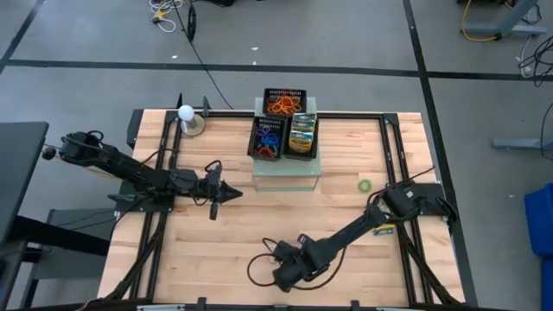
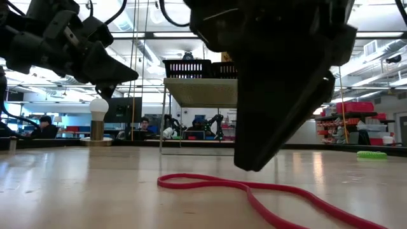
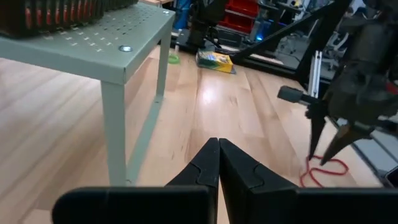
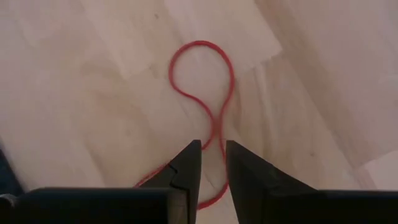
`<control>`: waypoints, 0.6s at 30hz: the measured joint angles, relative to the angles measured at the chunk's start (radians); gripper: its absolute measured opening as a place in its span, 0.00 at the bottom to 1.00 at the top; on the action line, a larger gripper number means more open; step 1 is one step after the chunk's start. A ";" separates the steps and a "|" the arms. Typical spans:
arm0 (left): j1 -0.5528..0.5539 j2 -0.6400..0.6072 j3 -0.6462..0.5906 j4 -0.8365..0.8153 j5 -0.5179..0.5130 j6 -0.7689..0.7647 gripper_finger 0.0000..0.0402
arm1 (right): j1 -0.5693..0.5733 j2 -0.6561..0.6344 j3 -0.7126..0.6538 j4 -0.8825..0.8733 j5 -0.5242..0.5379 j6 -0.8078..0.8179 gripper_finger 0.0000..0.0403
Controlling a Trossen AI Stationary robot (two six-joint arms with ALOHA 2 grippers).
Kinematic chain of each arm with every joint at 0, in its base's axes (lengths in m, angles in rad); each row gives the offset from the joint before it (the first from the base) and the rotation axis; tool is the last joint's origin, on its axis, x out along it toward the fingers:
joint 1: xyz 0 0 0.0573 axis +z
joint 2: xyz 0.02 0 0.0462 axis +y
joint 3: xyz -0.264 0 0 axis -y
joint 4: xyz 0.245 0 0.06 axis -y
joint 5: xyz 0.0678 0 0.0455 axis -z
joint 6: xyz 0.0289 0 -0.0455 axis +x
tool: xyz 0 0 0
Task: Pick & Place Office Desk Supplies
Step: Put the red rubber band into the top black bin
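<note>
You have open wood table (image 1: 216, 250) between the two arms, pale-green perforated stand (image 1: 286, 177) with black mesh trays (image 1: 284, 102) blocks the far middle, its thin legs leave a gap underneath, lamp (image 1: 187, 119) guards the far-left corner.

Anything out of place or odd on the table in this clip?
Three supplies lie loose outside the trays: a red rubber band twisted into a figure-eight under the right gripper, a green loop near the right edge, and a crayon box flat by the right arm's base. Nothing looks damaged.
</note>
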 joint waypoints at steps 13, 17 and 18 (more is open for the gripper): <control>0.001 0.000 0.000 0.001 -0.003 0.104 0.03 | -0.013 0.040 0.023 -0.013 -0.024 0.010 0.20; 0.001 0.000 0.000 0.001 -0.003 0.100 0.03 | -0.015 0.040 0.023 -0.014 -0.030 0.027 0.20; 0.001 0.000 0.000 0.001 -0.003 0.092 0.03 | -0.017 0.040 0.023 -0.014 -0.034 0.029 0.20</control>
